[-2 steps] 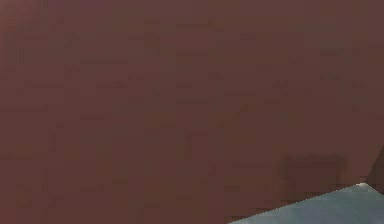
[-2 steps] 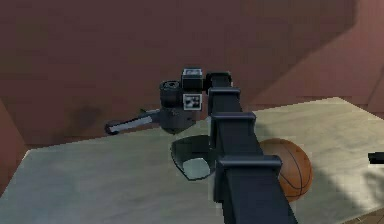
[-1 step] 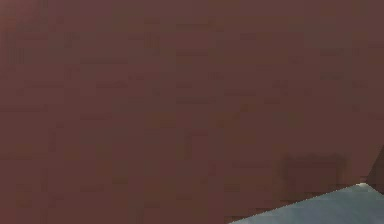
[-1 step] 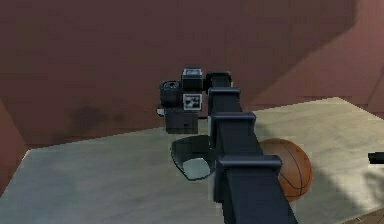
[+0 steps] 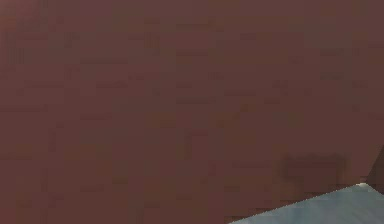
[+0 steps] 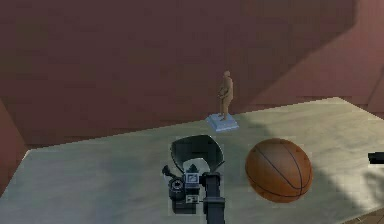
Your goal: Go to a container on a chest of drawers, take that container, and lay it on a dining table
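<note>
A dark, bowl-like container with a pale rim rests on a pale wooden top in the arm side view. The dark arm rises from the bottom edge, and its gripper stands at the container's near side. With the container on the top right behind the gripper, I cannot tell whether it holds anything.
An orange basketball lies just right of the container. A small tan figurine on a grey base stands farther out. A dark thing pokes in at the right edge. A red-brown wall stands close ahead, with a pale surface low right.
</note>
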Controlling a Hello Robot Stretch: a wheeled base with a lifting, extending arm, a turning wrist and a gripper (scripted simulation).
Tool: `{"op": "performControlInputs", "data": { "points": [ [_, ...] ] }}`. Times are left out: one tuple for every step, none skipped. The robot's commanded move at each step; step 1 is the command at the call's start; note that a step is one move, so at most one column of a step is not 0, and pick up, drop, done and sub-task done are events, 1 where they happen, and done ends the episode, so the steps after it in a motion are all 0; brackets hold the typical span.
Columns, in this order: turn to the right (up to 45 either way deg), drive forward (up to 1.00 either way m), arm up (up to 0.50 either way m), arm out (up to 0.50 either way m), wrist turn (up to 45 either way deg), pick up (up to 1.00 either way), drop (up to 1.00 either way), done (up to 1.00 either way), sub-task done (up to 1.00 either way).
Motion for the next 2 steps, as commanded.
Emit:
{"op": "performControlInputs", "data": {
  "points": [
    [0.0, 0.00, 0.00, 0.00, 0.0, 1.00, 0.00, 0.00, 0.00],
    [0.0, 0.00, 0.10, 0.00, 0.0, 0.00, 0.00, 0.00, 0.00]
  ]
}}
